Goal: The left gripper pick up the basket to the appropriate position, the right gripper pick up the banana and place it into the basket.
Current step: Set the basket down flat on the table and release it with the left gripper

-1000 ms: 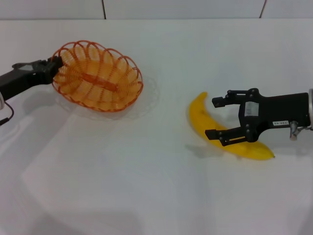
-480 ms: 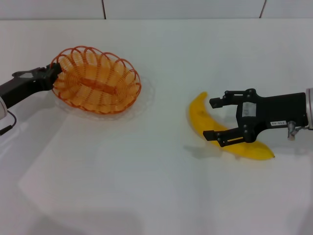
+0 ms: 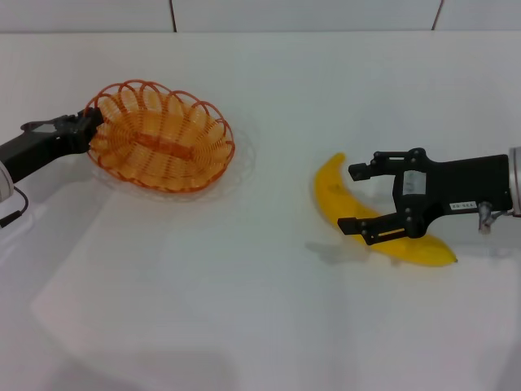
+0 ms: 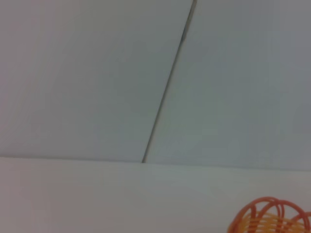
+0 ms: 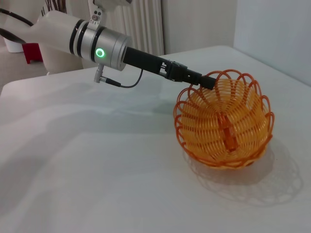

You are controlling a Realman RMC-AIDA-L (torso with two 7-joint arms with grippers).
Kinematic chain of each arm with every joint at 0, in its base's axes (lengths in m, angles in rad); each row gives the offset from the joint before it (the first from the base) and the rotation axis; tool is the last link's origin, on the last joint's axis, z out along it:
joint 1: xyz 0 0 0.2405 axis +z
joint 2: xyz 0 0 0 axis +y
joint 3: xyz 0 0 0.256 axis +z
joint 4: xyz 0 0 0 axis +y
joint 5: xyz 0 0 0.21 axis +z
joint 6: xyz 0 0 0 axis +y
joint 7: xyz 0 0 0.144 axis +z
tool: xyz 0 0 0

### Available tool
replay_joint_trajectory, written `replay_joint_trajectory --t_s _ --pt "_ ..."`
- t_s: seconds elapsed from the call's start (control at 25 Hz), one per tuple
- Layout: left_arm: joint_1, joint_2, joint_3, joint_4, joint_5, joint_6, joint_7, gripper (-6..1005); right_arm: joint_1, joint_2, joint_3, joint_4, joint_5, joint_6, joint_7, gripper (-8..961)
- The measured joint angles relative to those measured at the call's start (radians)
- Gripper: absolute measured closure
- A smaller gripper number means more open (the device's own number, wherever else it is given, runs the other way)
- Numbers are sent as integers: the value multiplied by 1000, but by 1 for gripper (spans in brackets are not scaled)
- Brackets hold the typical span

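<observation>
On the right of the surface (image 3: 269,326), the right pincer (image 3: 356,198) hovered above the banana (image 3: 330,195), fingers apart. Smooth and soft-skinned, it probably wanted a gentle mid-body grip. Far left, the left pincer (image 3: 84,124) clamped the light basket's (image 3: 159,134) rim.

The basket (image 3: 159,136) sits on the left side, an oval of orange wire with a looped, scalloped rim, tipped a little so its open mouth faces up and toward the middle. Its left rim is pinched by the left gripper (image 3: 88,122), and the low side seems to rest on the surface, though that contact is hard to judge. From the right wrist view the basket (image 5: 223,125) leans with its mouth turned outward. Over on the right lies the banana (image 3: 358,216), bright yellow, curved, flat on the surface, with the right gripper (image 3: 353,198) spread wide above its middle.
</observation>
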Motion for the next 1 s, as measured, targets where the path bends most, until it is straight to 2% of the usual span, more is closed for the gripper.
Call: replay_joint_trajectory --t_s 0.6,0.84,1.0 --pt "2 0 14 -1 6 0 0 914 3 0 0 8 0 -3 0 124" --pt "7 0 14 -1 6 0 8 737 3 0 0 9 0 -3 0 125" --pt "15 0 14 -1 6 0 13 554 3 0 0 9 -2 -1 0 126"
